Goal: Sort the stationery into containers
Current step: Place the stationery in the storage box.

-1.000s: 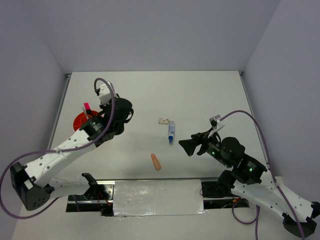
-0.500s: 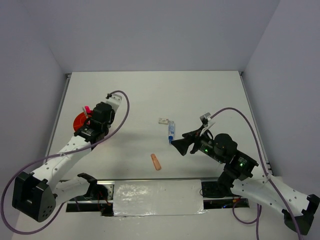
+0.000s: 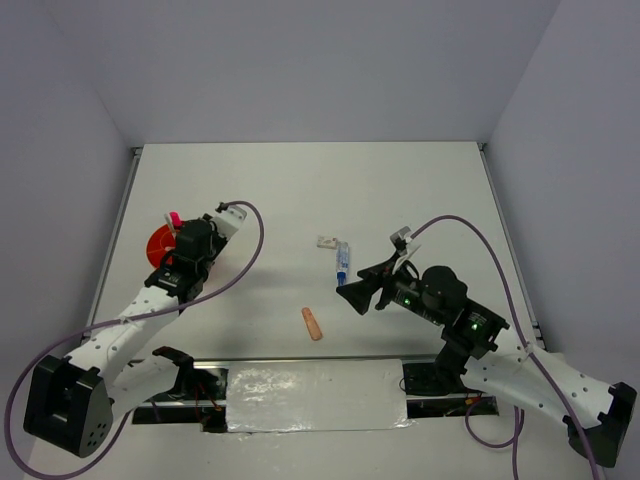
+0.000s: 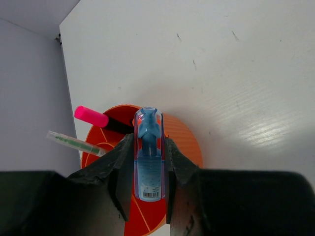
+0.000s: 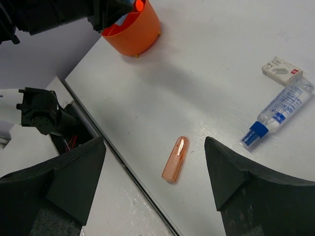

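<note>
White tabletop runs between pale grey walls, with both arms reaching in from its near edge. Farthest left, the left gripper [image 4: 147,143] is closed tight on a clear-and-blue piece of stationery, the barrel pinched between both fingers with its tip pointing away from the wrist. Directly beneath and beyond that tip sits the round orange tub [image 4: 184,143]; which compartment the tip is over cannot be told. To the left of the gripper's fingers, a pink-capped highlighter [image 4: 91,115] and a thin pen [image 4: 74,142] stand leaning in the tub.

Further right, the peach stapler [image 5: 175,159] lies flat on the table, below the gap between the right gripper's fingers in the wrist view and touching neither. The right gripper [image 5: 153,145] is spread wide and holds nothing, hovering above the surface. Ahead of it and off to its right side lies a clear glue bottle with a blue cap [image 5: 278,113], cap end nearest the gripper. Just beyond that bottle's far end rests the white block [image 5: 282,70].
</note>
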